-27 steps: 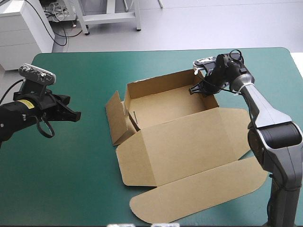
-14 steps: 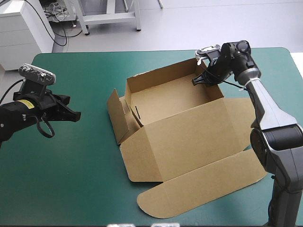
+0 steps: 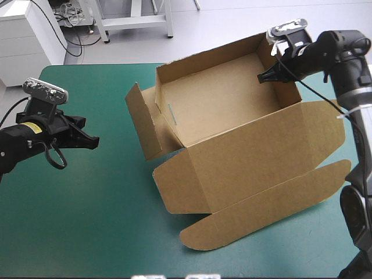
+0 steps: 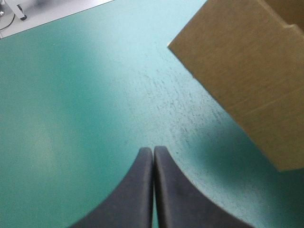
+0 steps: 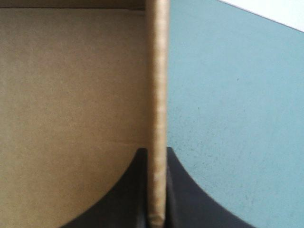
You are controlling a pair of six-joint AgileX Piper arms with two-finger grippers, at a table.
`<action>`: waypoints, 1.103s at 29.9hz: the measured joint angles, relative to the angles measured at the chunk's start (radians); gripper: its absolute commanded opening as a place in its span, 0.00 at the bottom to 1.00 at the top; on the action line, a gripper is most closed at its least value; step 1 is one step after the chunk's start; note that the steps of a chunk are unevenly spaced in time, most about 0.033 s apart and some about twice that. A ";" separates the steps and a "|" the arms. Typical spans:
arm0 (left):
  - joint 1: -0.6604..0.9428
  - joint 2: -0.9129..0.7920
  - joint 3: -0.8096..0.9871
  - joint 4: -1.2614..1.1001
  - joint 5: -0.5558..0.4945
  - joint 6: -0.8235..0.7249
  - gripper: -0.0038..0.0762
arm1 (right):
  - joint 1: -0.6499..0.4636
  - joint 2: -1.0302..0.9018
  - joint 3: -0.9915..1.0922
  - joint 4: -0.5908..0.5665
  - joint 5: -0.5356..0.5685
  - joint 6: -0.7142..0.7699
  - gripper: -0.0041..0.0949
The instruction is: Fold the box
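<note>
Fingers of the left black fin-fingered gripper (image 4: 153,153) press together in one pointed arch, gripping nothing, above the teal-green table cover (image 3: 87,203) at the left side. Ahead of it stands a side flap (image 4: 247,71) of the brown cardboard box (image 3: 226,110), an open tray at mid-table with its lid (image 3: 261,168) spread toward the near edge. At the tray's right wall (image 5: 156,95), the right black gripper (image 3: 267,75) pinches the board edge between nearly closed fingers.

Box only partly seen
The box (image 5: 156,95) wall pinched in the right pincer (image 5: 156,152) is blurred and runs past the edge; ahead of the left pincer (image 4: 153,150), its flap is cut off.
</note>
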 measured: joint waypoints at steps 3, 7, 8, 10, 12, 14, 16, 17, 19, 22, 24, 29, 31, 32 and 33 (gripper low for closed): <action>0.000 0.000 0.000 0.000 0.000 0.000 0.04 | -0.053 -0.060 0.000 0.078 0.006 -0.030 0.02; 0.000 0.000 0.000 0.000 0.000 -0.001 0.04 | -0.120 -0.119 0.001 0.143 0.008 -0.047 0.02; 0.001 0.000 0.000 0.000 0.000 -0.003 0.04 | -0.140 -0.137 0.006 0.147 0.008 -0.051 0.02; 0.003 0.000 0.000 0.000 0.000 -0.005 0.04 | -0.167 -0.158 0.014 0.150 0.012 -0.061 0.02; 0.009 0.000 0.000 0.000 0.000 -0.007 0.06 | -0.189 -0.179 0.029 0.151 0.013 -0.073 0.02; 0.026 0.000 0.000 -0.003 0.000 -0.007 0.07 | -0.199 -0.194 0.048 0.154 0.014 -0.084 0.02; 0.059 0.005 0.000 -0.014 0.001 -0.007 0.07 | -0.201 -0.208 0.072 0.156 0.015 -0.095 0.02; 0.084 0.011 0.000 -0.033 0.001 -0.001 0.07 | -0.202 -0.215 0.085 0.160 0.015 -0.099 0.02; 0.144 0.027 0.011 -0.108 0.000 0.037 0.07 | -0.202 -0.220 0.102 0.165 0.017 -0.106 0.02; 0.275 0.066 0.045 -0.309 0.027 0.172 0.07 | -0.202 -0.222 0.115 0.167 0.018 -0.110 0.02; 0.370 0.097 0.078 -0.474 0.067 0.288 0.07 | -0.202 -0.222 0.118 0.171 0.018 -0.112 0.02; 0.528 0.175 0.170 -0.718 0.094 0.479 0.07 | -0.202 -0.222 0.119 0.211 0.018 -0.125 0.02; 0.550 0.210 0.217 -0.776 0.054 0.520 0.06 | -0.202 -0.222 0.119 0.235 0.018 -0.131 0.02; 0.553 0.225 0.237 -0.801 0.032 0.534 0.06 | -0.202 -0.222 0.119 0.244 0.018 -0.132 0.02; 0.553 0.244 0.262 -0.835 0.015 0.553 0.06 | -0.202 -0.222 0.119 0.251 0.018 -0.135 0.02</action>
